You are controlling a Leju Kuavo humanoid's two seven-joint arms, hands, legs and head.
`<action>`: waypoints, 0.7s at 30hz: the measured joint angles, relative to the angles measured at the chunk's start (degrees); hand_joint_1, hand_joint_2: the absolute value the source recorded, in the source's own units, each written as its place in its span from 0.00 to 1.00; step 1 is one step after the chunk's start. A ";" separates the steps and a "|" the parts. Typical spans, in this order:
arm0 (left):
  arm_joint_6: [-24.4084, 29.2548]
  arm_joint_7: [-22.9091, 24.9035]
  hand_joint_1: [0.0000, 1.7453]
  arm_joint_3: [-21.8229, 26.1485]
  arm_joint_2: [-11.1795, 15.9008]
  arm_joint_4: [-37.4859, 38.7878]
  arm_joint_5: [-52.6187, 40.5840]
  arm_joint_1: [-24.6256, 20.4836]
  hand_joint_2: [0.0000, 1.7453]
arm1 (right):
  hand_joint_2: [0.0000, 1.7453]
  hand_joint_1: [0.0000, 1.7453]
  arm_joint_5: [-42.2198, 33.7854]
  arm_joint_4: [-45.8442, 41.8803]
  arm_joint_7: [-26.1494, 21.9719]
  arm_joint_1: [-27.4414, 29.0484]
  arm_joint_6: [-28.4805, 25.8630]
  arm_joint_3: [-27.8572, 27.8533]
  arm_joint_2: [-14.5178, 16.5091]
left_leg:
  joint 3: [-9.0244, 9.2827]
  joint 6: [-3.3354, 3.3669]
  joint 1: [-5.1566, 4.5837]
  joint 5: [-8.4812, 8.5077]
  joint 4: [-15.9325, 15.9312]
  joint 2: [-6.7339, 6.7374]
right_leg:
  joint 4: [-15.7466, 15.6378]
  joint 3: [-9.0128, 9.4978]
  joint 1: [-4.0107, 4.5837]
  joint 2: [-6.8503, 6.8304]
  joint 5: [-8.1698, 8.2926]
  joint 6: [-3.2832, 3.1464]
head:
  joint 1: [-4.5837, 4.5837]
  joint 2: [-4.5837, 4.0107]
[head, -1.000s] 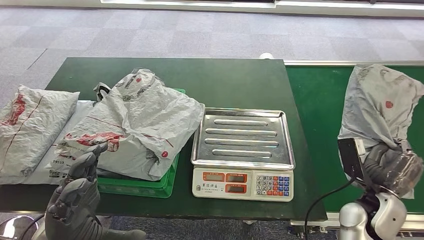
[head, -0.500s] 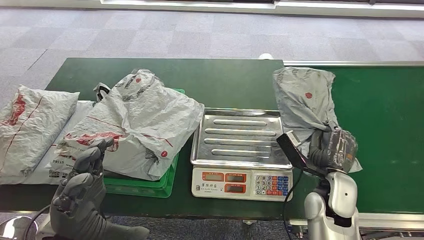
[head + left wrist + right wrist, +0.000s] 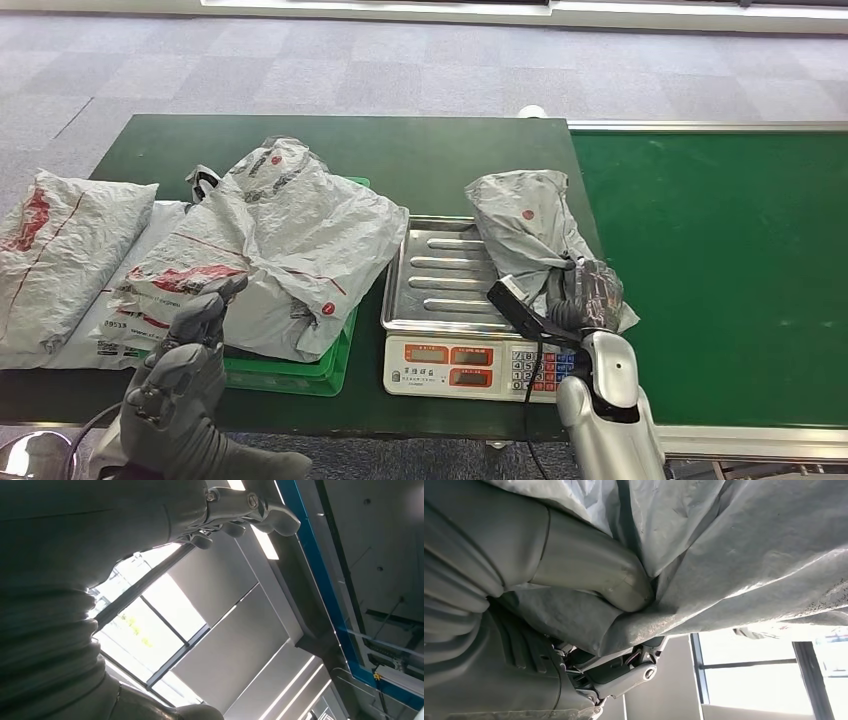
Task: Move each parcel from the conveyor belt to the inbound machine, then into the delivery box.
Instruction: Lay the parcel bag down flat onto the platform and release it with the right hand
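The right hand [image 3: 585, 295] grips the grey parcel [image 3: 525, 225], its long axis stretching away over the scale tray's [image 3: 450, 285] right edge; left hand [image 3: 185, 365] hovers loosely curled, holding nothing.

A: Where does the head view look from?
B: High up, forward and down on the tabletop [image 3: 420, 160].
A: The wrist views?
B: Only the left faces the ceiling; the right sits close against the parcel [image 3: 734, 560], shared with head.
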 joint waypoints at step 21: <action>-1.35 0.00 0.00 -0.01 0.11 1.39 -0.92 0.51 1.00 | 0.00 0.00 -12.86 -7.95 -17.86 2.02 -23.81 3.37 -1.59 | 0.00 0.00 -0.01 -0.01 0.00 0.01 | 0.00 -0.02 0.00 0.00 -0.02 -0.02 | 0.00 0.00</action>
